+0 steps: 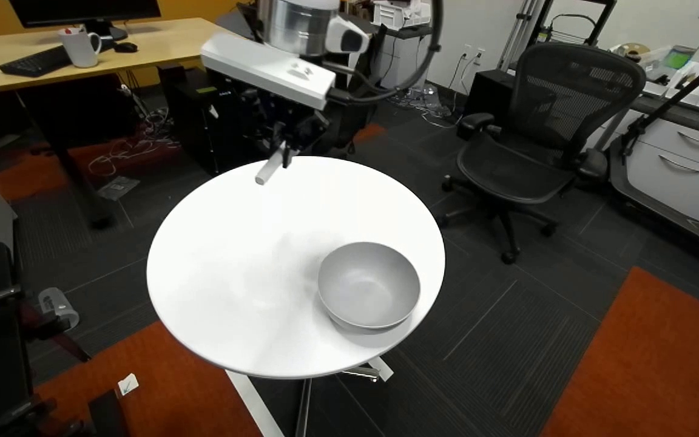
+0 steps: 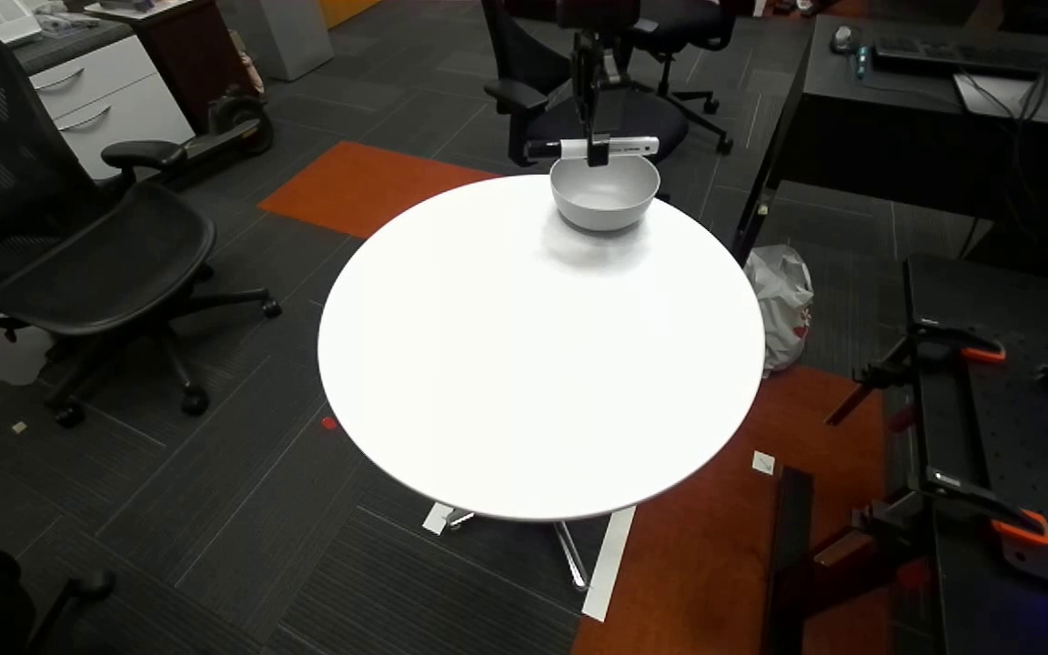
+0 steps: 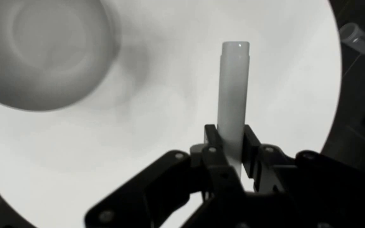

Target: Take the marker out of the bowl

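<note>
Held marker (image 3: 233,88), clear of the bowl (image 3: 48,50)

Wrist view: gripper (image 3: 231,136) narrow, 2 jaws snug on the marker's barrel, right of centre. Long axis runs near bottom to top of that frame, 1 pale end projecting past the grip. In an exterior view the black end (image 2: 542,149) points frame left, marker roughly level. Bowl upper left of the wrist frame, apart from the marker; white table (image 3: 157,133) below. Judgement: removal looks done, setting down remains. Lower with axis flat, away from upper left and the rim.
</note>
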Tool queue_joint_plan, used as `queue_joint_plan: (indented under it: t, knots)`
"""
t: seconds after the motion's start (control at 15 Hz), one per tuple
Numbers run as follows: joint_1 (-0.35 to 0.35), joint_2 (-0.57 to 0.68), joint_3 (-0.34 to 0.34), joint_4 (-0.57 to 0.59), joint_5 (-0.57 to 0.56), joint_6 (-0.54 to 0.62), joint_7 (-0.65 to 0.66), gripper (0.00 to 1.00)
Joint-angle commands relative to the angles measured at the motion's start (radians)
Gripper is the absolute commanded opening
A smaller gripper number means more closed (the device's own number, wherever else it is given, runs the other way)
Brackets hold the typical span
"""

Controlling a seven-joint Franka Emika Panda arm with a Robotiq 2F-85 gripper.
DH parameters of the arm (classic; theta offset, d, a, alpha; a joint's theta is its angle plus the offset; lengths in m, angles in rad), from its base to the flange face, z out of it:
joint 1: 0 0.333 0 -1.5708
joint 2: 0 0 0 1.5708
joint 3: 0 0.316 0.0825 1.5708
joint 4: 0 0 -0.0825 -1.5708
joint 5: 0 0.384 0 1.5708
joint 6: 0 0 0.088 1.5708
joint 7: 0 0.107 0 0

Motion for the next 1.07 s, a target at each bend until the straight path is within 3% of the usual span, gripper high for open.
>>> queue_joint_plan:
  t: [0.0,0.13,0.47,0.73,1.0]
  knots:
    - [0.047,-0.155,0.002,-0.172,0.014,-0.035,-0.05,0.05]
    - [0.069,-0.202,-0.01,-0.244,0.024,-0.02,-0.027,0.05]
    - [0.077,-0.226,-0.064,-0.396,0.024,0.154,0.039,0.05]
    - [0.056,-0.178,-0.105,-0.438,0.066,0.315,0.042,0.05]
    - [0.03,-0.117,-0.12,-0.421,0.106,0.365,0.025,0.05]
